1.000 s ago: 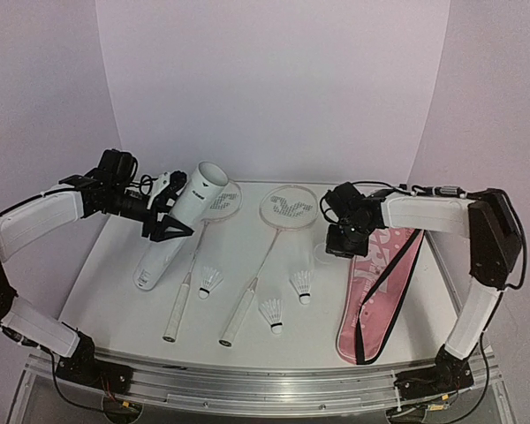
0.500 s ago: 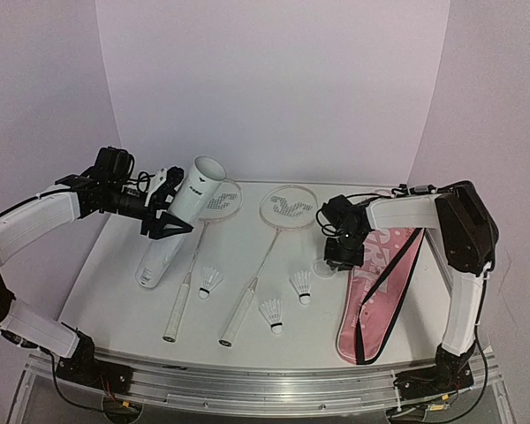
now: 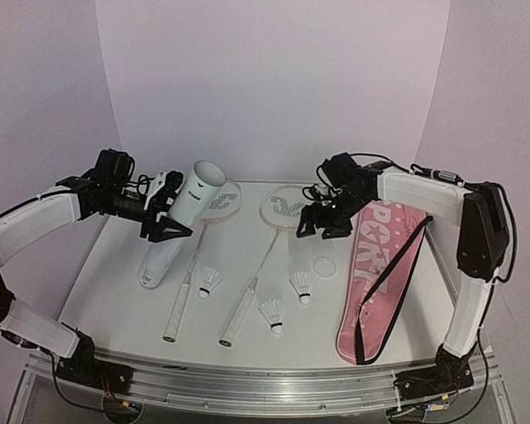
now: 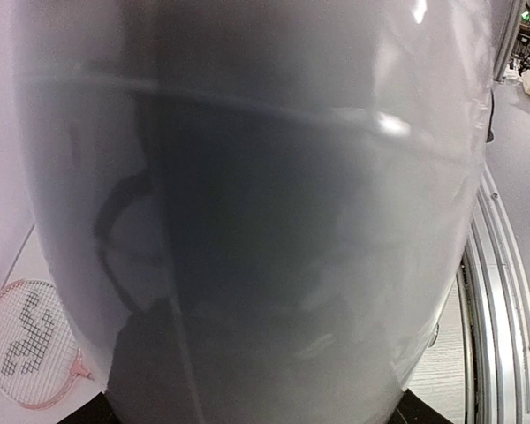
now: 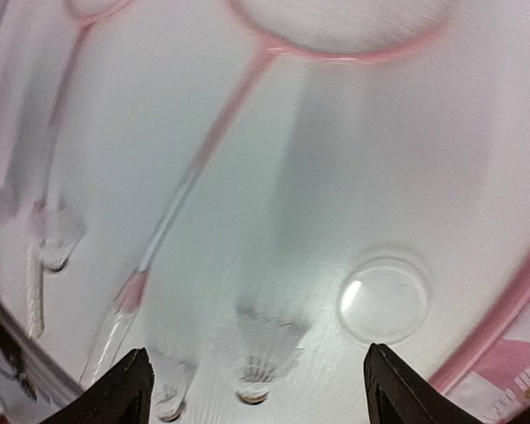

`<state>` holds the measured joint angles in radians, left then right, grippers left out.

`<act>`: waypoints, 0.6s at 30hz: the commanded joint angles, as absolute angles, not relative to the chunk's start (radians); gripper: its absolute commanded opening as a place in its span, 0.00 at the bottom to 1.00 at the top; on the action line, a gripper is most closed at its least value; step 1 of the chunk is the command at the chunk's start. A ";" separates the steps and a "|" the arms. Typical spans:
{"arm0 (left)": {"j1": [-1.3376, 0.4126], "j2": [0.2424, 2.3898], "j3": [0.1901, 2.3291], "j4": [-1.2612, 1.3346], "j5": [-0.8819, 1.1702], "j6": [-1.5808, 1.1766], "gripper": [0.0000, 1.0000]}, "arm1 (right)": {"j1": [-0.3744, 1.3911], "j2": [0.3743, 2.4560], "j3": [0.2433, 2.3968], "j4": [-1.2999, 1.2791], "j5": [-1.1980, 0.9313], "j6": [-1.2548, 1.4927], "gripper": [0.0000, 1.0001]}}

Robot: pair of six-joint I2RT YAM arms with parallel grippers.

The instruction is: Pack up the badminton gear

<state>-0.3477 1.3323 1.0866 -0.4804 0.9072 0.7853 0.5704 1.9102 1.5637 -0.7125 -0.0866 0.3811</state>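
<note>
rackets (image 3: 284, 208) and three shuttlecocks (image 3: 302, 284) lie loose on the table (image 3: 115, 274), unpacked. left gripper (image 3: 170, 208) clamps the tube (image 3: 199, 181), tilted mouth-up, likely for loading shuttlecocks. clear lid (image 3: 322, 264) lies flat beside the pink bag (image 3: 352, 305). right gripper (image 3: 322, 225) hovers above, fingers spread, empty.

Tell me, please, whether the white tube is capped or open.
Open: the tube shows a bare mouth, and a clear round lid lies on the table.
</note>
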 commanded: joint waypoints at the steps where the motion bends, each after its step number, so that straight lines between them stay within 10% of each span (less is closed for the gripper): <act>1: -0.344 1.292 1.091 -0.483 0.946 0.833 0.08 | 0.618 1.957 1.650 -0.799 -0.412 0.115 0.80; 18: -0.344 1.301 1.094 -0.530 0.941 0.882 0.08 | 0.663 2.246 1.927 -1.150 -0.375 -0.053 0.60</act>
